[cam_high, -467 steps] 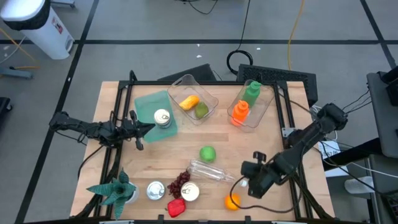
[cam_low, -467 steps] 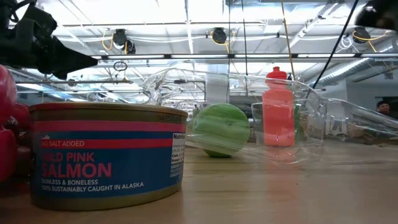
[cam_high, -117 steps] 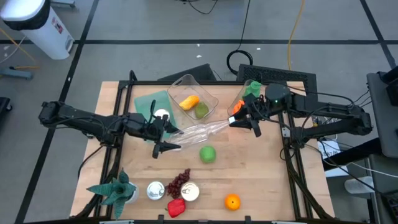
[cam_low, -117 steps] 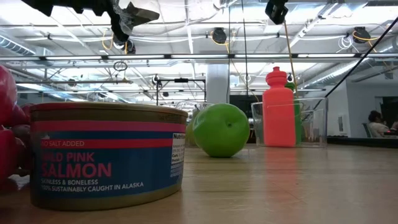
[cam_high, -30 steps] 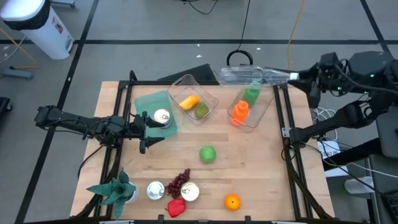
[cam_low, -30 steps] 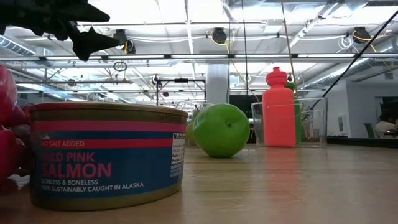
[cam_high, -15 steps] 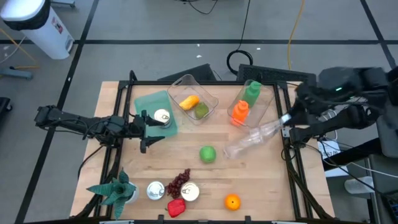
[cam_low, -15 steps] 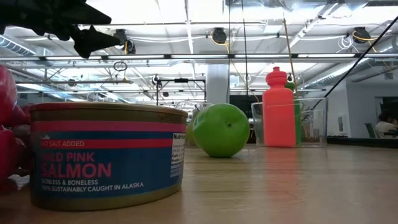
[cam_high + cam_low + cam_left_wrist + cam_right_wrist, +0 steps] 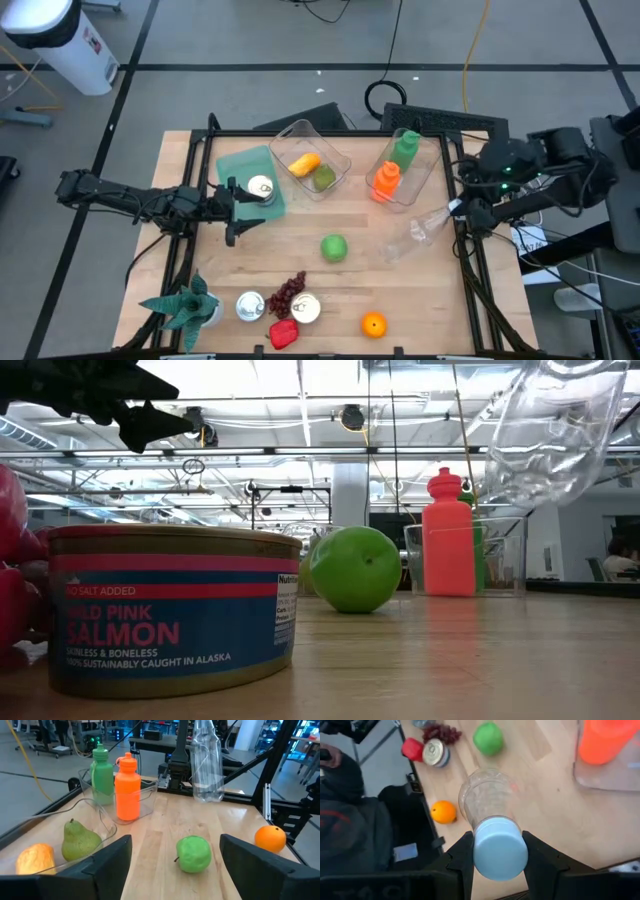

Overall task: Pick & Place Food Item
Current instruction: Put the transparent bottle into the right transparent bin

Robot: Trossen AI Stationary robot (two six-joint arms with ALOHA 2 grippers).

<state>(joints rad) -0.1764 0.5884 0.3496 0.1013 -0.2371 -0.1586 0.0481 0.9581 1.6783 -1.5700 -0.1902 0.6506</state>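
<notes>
clear plastic bottle held aloft over the table's right side

clear plastic made up the empty bottle [image 9: 418,232] that the right gripper [image 9: 495,854] clasped by its pale blue cap, one dark finger pressed to each side of the cap. in the high view the bottle hung tilted over the right part of the wooden table [image 9: 300,240], its base pointing toward the green apple [image 9: 334,247] and its capped end toward the table's right edge. the low view showed it raised well above the tabletop, above the bin holding the orange bottle.

taking the green apple as the landmark: it sat alone near the middle of the table. behind it and to the left stood a clear bin [image 9: 312,160] holding a yellow fruit [image 9: 304,164] and a pear [image 9: 325,178]. behind it to the right a second clear bin [image 9: 428,166] held an orange bottle [image 9: 386,181] and a green bottle [image 9: 405,148]. an orange [image 9: 374,324] lay in front of the apple to the right. in front and to the left lay grapes [image 9: 287,293], a salmon can [image 9: 305,309], a red pepper [image 9: 283,334] and another can [image 9: 249,305], with a small plant [image 9: 185,305] farther left.

the left gripper [image 9: 236,214] hovered well to the left of the apple, just in front of a green mat [image 9: 240,168] bearing a can [image 9: 260,188], its fingers spread apart and grasping nothing.
</notes>
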